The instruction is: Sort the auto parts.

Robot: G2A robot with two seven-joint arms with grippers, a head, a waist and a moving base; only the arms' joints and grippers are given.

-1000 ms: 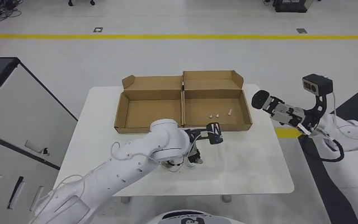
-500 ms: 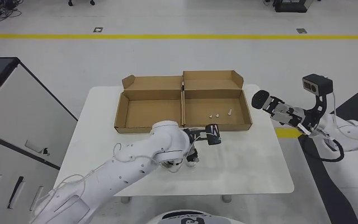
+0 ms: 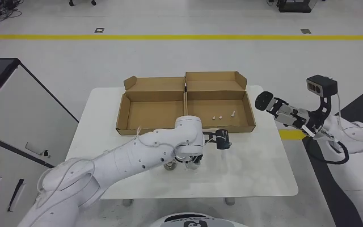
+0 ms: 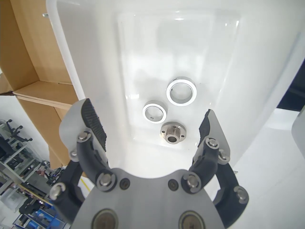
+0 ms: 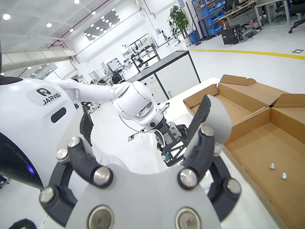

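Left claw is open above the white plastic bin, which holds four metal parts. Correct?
Not four. The left wrist view shows three in the white plastic bin: a large silver ring, a smaller silver ring and a flanged metal hub. The left claw is open above it, as you said.

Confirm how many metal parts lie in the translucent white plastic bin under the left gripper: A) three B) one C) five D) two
A: the left wrist view shows a large silver metal ring, a smaller silver metal ring and a flanged metal hub lying apart on the floor of the translucent white plastic bin.
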